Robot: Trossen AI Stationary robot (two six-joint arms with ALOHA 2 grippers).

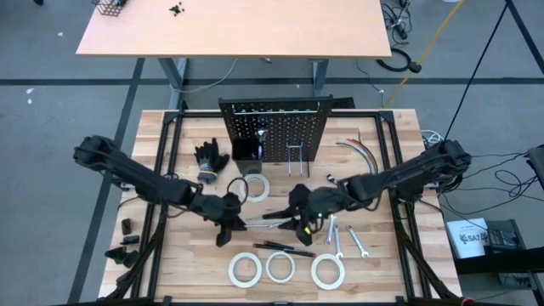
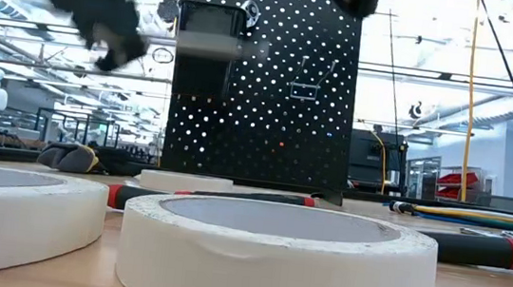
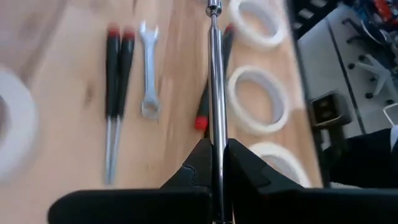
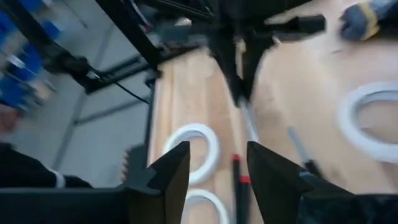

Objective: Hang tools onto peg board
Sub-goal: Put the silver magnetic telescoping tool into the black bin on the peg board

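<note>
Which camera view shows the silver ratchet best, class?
The left wrist view: the silver ratchet runs up the picture, clamped in the left gripper. The high view shows only a sliver, the right wrist view a blurred shaft; the low view shows a blurred streak.

Left end effector (image 3: 217, 163) clamping silver ratchet (image 3: 215, 81), above wrench (image 3: 148, 74), screwdrivers (image 3: 116, 93)

Overhead, one camera looks straight down on the whole table (image 1: 170, 255) and both arms. A second sits at tabletop level, close behind tape rolls (image 2: 278, 256), facing the peg board (image 2: 262, 87) and the room beyond. Each wrist camera looks past its own fingers at the tape rolls and screwdrivers (image 3: 118, 93) seen from above too.
</note>
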